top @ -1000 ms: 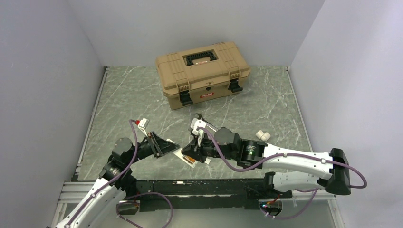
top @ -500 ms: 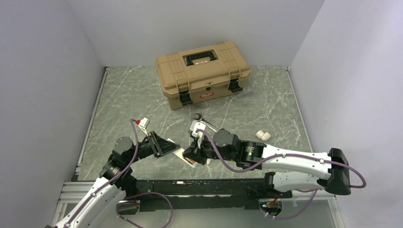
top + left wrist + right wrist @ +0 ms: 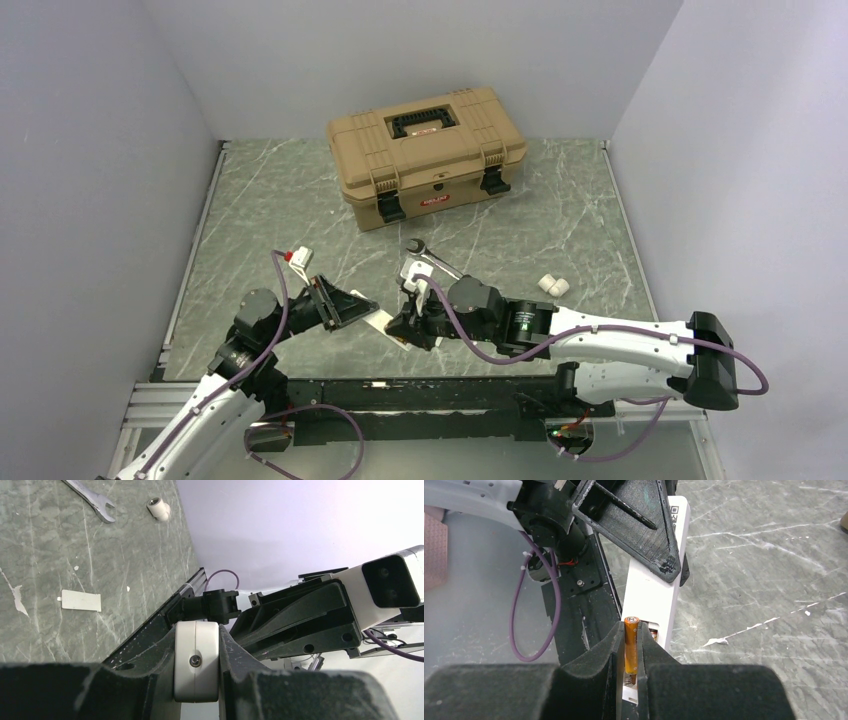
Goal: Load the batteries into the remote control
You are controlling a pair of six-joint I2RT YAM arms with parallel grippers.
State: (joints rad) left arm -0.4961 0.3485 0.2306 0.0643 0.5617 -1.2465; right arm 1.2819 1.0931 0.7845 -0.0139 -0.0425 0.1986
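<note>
Left end effector tight on remote control, right end effector tight on battery; wrench beyond.

Left tool, right tool — both clamped, tips close together

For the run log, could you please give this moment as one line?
phase: loading | left jaws: shut on remote control | right jaws: shut on battery, at open compartment | seated: not yet
</note>
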